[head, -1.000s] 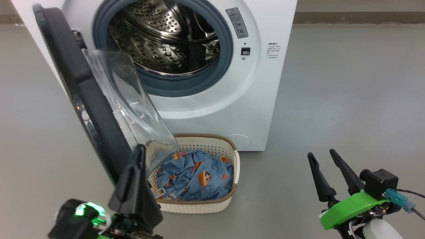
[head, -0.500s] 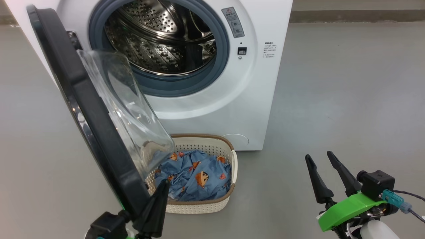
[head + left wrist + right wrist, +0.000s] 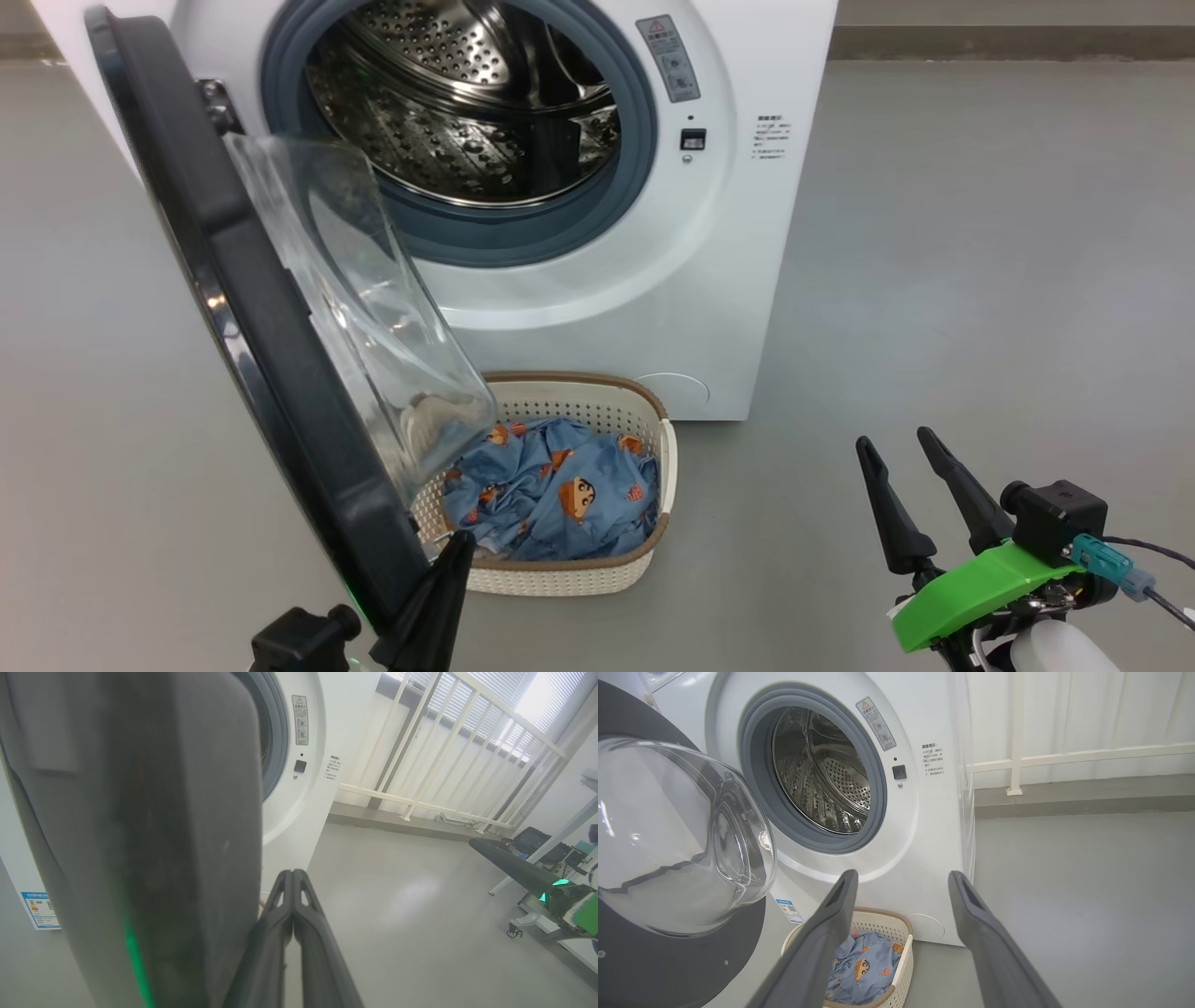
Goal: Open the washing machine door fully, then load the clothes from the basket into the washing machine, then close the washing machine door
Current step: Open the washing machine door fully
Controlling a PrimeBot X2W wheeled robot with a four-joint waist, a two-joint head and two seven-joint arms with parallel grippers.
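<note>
The white washing machine (image 3: 747, 233) stands with its steel drum (image 3: 467, 103) exposed. Its black door (image 3: 271, 373) is swung out to the left, and the glass bowl (image 3: 373, 317) bulges toward the basket. The cream basket (image 3: 560, 574) sits on the floor before the machine, with the blue printed clothes (image 3: 560, 495) lying in it. My left gripper (image 3: 456, 551) is shut and empty, right beside the door's lower rim (image 3: 140, 835); the left wrist view shows its fingers (image 3: 299, 914) pressed together. My right gripper (image 3: 894, 441) stands open and empty at the lower right, well away from the basket (image 3: 896, 933).
Bare grey floor (image 3: 980, 280) spreads to the right of the machine. A white railing (image 3: 420, 742) and window run along the wall behind. A small blue label (image 3: 39, 910) is low on the machine's front. The open door overhangs the basket's left end.
My left gripper has dropped lower and moved right along the door's bottom rim, its green-lit wrist leaving the picture. The head camera shifted slightly. The right gripper stays much where it was.
</note>
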